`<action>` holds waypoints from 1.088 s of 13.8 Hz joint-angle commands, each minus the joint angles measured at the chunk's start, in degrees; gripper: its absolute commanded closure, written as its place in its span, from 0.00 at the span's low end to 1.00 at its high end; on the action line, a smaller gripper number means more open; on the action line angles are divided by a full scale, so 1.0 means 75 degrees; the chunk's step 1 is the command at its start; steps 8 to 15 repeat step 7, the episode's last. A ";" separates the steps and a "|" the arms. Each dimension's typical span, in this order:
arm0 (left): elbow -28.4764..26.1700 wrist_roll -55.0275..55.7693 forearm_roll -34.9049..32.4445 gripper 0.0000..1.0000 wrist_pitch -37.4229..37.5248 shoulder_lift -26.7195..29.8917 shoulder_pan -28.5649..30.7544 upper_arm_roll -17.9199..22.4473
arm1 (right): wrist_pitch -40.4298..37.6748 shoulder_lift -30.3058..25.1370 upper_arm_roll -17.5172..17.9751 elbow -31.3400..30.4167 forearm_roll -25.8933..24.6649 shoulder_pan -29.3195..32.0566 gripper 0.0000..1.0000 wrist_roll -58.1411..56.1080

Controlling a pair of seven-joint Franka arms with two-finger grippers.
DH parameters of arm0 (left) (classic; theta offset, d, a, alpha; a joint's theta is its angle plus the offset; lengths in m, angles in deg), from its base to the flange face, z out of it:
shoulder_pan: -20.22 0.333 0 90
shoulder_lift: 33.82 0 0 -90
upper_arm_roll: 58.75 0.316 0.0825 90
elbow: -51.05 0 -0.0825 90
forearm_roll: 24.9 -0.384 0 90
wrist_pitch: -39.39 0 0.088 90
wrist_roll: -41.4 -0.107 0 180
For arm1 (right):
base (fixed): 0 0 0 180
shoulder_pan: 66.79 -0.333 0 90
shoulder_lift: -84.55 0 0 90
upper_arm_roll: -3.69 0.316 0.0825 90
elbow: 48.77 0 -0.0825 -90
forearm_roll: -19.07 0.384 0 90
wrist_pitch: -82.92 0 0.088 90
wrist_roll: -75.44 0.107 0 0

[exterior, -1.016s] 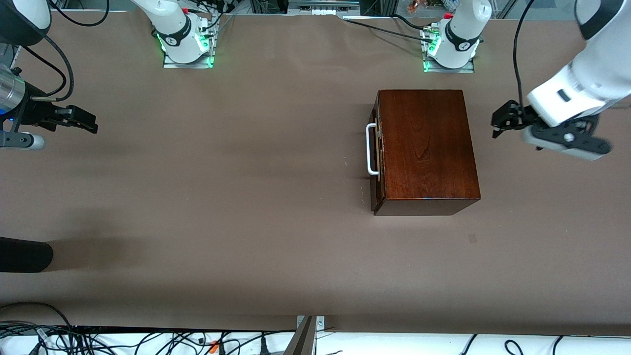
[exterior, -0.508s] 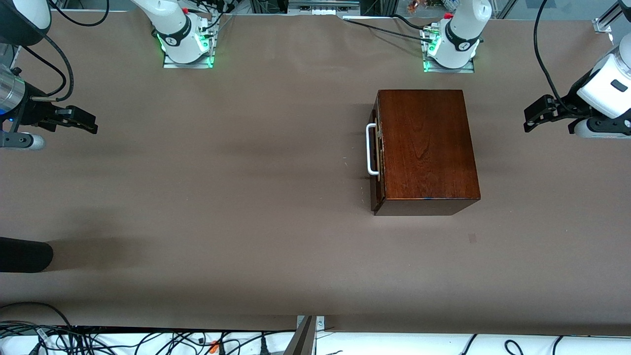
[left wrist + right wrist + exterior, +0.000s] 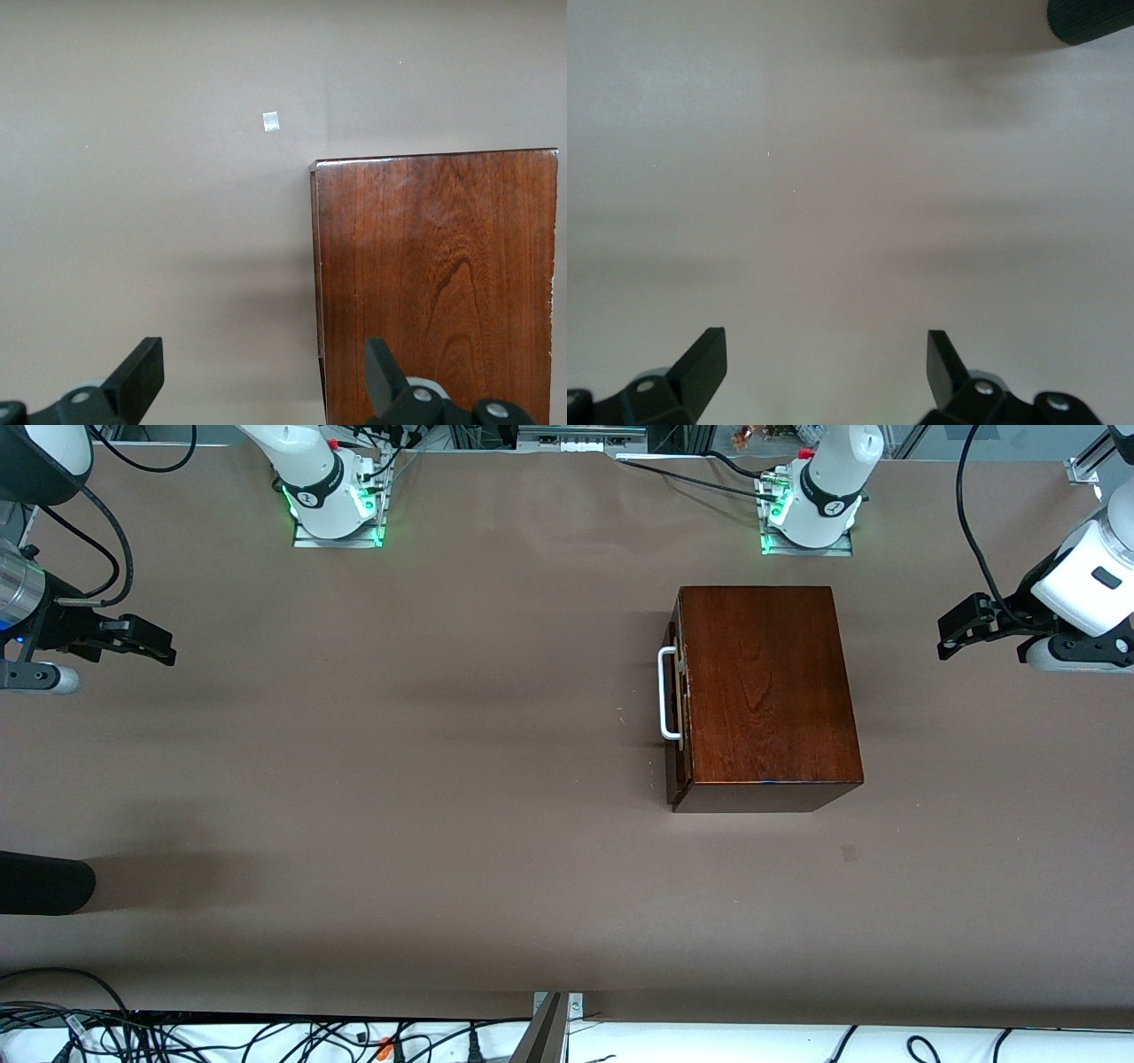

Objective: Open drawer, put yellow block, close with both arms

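Drawer point(image 3: 678, 695) closed in box point(image 3: 764, 691); left pincer point(image 3: 952, 631) spread at box's 3 o'clock; right pincer point(image 3: 146, 642) spread over bare bench point(image 3: 425, 779).

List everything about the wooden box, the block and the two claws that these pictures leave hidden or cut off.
- Yellow block: in no view; nothing shows whether it lies inside.
- Drawer interior: hidden in the front view by the glossy mahogany-coloured wooden box; only the white U-shaped bar handle shows.
- Box in the left wrist view: cut off by the edges, handle side unseen.
- Right claw and left claw: open over bare table; their arms are cut off by the front view's edges.
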 commanded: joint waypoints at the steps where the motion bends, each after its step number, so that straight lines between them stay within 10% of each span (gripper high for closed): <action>1: 0.0265 0.0094 0.0087 0.00 0.0173 -0.0082 -0.0007 -0.0018 | 0.0032 -0.0135 0.0129 -0.0060 -0.0100 0.0093 0.00 0.0026; 15: 0.0289 0.0082 0.0087 0.00 0.0314 -0.0082 -0.0019 -0.0018 | -0.0050 -0.0029 0.0129 0.0163 -0.0076 0.0046 0.00 0.0026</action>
